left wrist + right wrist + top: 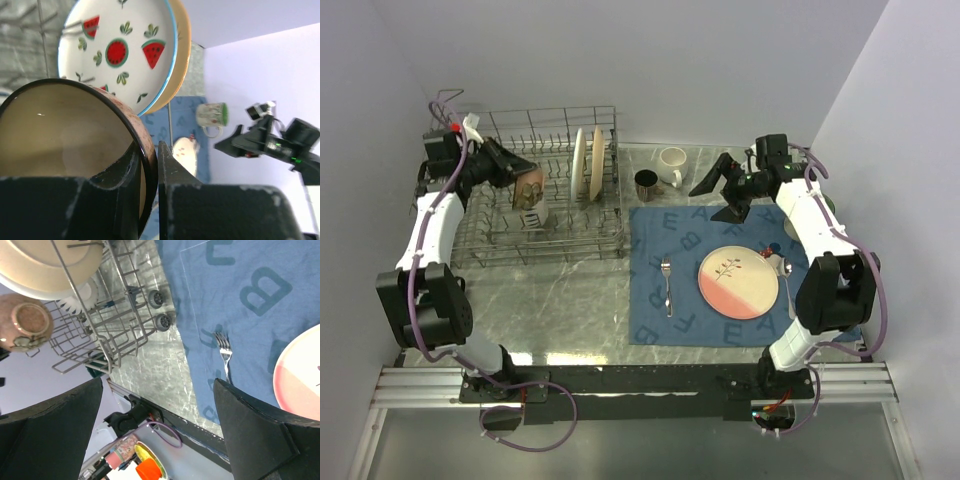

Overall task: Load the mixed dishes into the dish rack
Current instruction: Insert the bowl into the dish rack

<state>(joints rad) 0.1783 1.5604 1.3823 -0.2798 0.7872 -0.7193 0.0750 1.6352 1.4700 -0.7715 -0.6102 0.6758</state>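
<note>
Plates (pixel 582 165) are standing in the dish rack (pixel 550 110) at ten o'clock overhead; mugs (pixel 672 160), fork (pixel 667 283), pink plate (pixel 740 283) are waiting at three. Left wrist: left claw (pixel 152 165) is pinching the rim of a bowl (pixel 65 130). Right wrist: right claw (pixel 157 385) is gaping empty.

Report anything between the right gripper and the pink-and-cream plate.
Nothing visible. The open right gripper hangs over bare placemat beyond the pink-and-cream plate; the fork and spoon lie to the plate's sides, not between.

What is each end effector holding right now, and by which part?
Left end effector pinches the brown-rimmed bowl by its rim; right end effector holds nothing.
</note>
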